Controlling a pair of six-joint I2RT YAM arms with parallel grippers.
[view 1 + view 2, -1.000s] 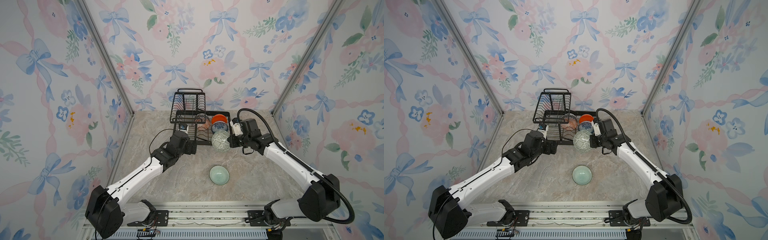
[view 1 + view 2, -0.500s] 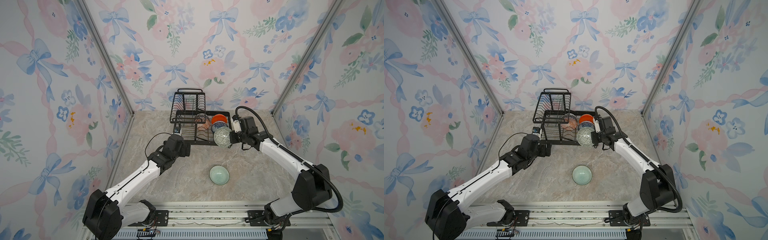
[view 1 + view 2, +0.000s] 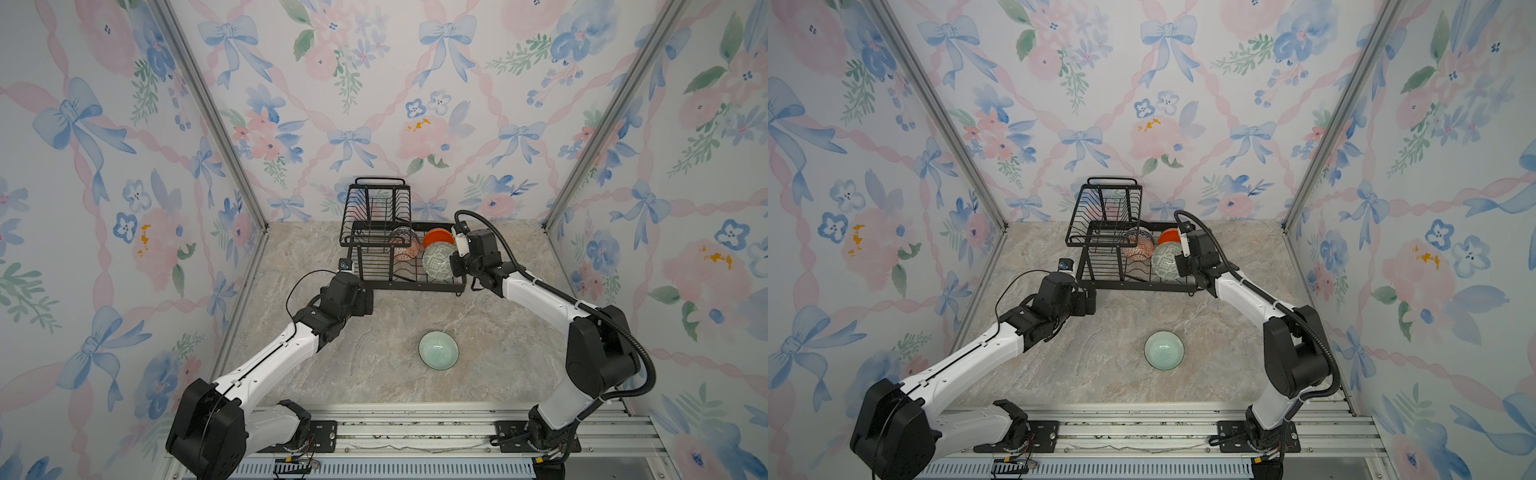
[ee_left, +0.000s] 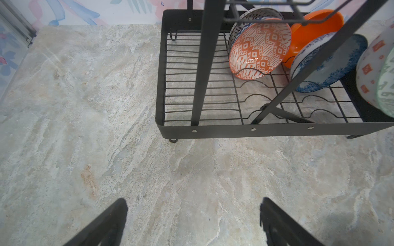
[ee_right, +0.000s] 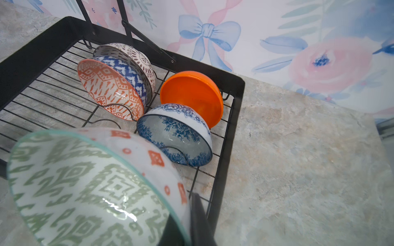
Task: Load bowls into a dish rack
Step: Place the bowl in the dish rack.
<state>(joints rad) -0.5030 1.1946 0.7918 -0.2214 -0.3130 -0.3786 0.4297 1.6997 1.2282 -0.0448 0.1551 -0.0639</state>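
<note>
the dish rack (image 3: 415, 284) has an orange-patterned bowl (image 4: 259, 49), plain orange bowl (image 5: 191, 93) and blue floral bowl (image 5: 177, 136) propped in its lower tray. right pincer (image 3: 454, 266) is clamped on the rim of a green-patterned bowl (image 5: 85, 187) over the tray's right end. left pincer (image 4: 193, 200) gapes wide, empty, just off the rack's front edge. pale green bowl (image 3: 438, 351) sits alone on open bench (image 3: 498, 353)

green-patterned bowl (image 5: 85, 187) beside blue floral bowl (image 5: 177, 136)

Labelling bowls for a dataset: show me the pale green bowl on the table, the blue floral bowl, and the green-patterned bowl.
pale green bowl (image 3: 438, 350): in a top view, inside centre.
blue floral bowl (image 5: 177, 136): right wrist view, inside wall.
green-patterned bowl (image 5: 85, 191): right wrist view, patterned inside.
</note>
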